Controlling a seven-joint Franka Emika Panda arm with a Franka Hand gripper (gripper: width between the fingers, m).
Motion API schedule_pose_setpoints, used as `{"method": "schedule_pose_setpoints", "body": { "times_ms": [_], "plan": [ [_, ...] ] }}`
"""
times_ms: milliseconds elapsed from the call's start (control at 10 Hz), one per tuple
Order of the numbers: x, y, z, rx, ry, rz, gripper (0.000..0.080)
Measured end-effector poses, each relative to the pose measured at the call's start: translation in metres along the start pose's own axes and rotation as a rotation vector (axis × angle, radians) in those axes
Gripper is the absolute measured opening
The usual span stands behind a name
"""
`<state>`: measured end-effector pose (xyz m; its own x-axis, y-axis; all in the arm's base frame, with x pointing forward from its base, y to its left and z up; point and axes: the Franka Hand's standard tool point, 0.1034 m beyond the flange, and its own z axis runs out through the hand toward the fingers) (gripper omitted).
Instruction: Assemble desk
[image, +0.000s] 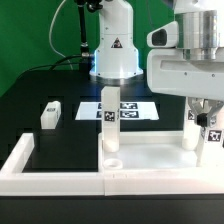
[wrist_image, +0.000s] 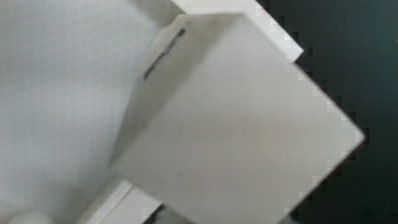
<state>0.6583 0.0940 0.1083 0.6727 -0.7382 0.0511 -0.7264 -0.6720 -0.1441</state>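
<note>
The white desk panel (image: 150, 172) lies flat at the front. One tagged leg (image: 110, 125) stands upright in its corner socket on the exterior view's left. Another white leg (image: 190, 135) stands at the panel's right end. My gripper (image: 203, 116) hangs over that right end, shut on a third tagged leg (image: 212, 135) held upright just above the panel. In the wrist view that held leg (wrist_image: 231, 120) fills the frame as a pale block, with the panel's surface (wrist_image: 63, 90) behind it; my fingers are hidden there. A fourth leg (image: 50, 113) lies loose on the black table.
The low white border wall (image: 35, 178) runs along the front and turns back at the exterior view's left (image: 18, 155). The marker board (image: 135, 108) lies behind the panel. The robot base (image: 115, 50) stands at the back centre.
</note>
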Motion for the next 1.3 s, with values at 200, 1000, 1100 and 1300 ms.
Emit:
{"method": "schedule_pose_setpoints", "body": {
  "times_ms": [200,1000,1100,1300],
  "plan": [
    [0.004,-0.002,-0.006,-0.022,-0.006,-0.259,0.0004],
    [-0.017,0.0,-0.01,-0.113,-0.137,-0.513,0.0646],
    [-0.021,0.001,-0.004,-0.111,-0.129,-0.517,0.0646],
    [-0.033,0.006,0.005,-0.125,-0.129,-0.499,0.0648]
  ]
}}
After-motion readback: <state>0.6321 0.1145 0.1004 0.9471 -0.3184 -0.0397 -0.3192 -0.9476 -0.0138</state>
